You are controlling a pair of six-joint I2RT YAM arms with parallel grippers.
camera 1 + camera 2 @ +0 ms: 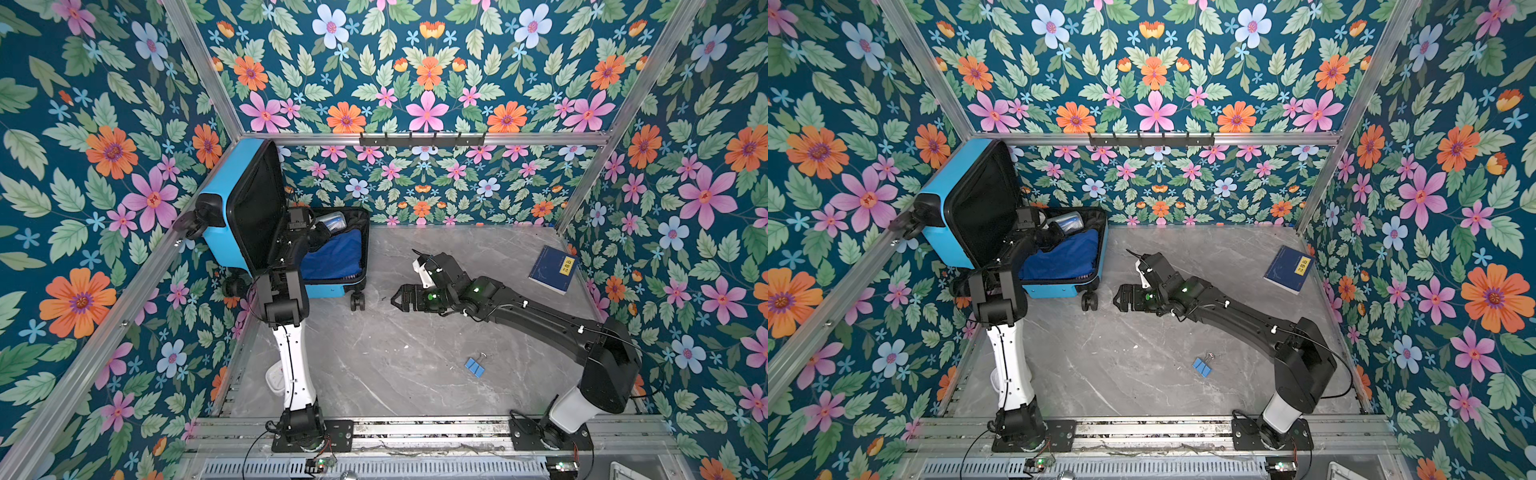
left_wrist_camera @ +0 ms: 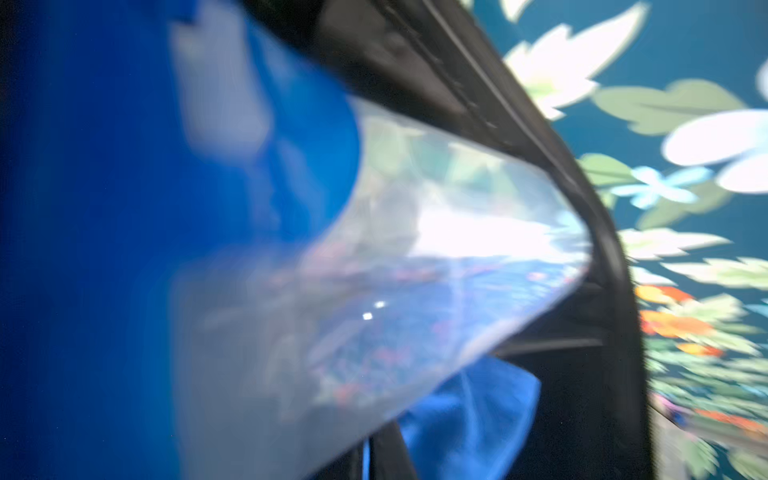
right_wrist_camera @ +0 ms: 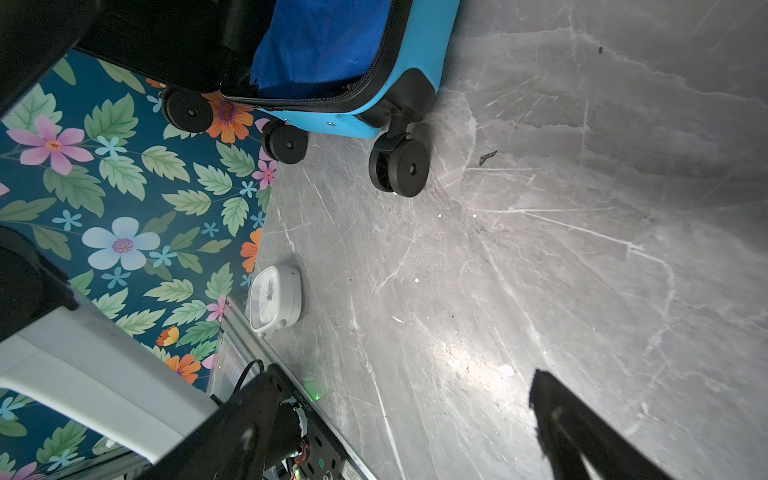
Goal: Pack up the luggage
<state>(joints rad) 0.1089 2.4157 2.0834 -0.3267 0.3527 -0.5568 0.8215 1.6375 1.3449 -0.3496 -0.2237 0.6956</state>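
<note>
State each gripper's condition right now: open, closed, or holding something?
Left gripper: closed, inside the luggage; whether it holds anything cannot be told.
Right gripper: open, holding nothing.

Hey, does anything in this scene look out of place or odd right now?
Three things lie scattered outside the open luggage: a white clock tucked beside the left arm, blue binder clips between the arms, and a dark-blue book lying askew at the far right.

Robot test booth: floral-papered walls [image 1: 428, 75], aluminium frame rails [image 1: 540, 138], grey marble-look tabletop [image 1: 415, 374].
</note>
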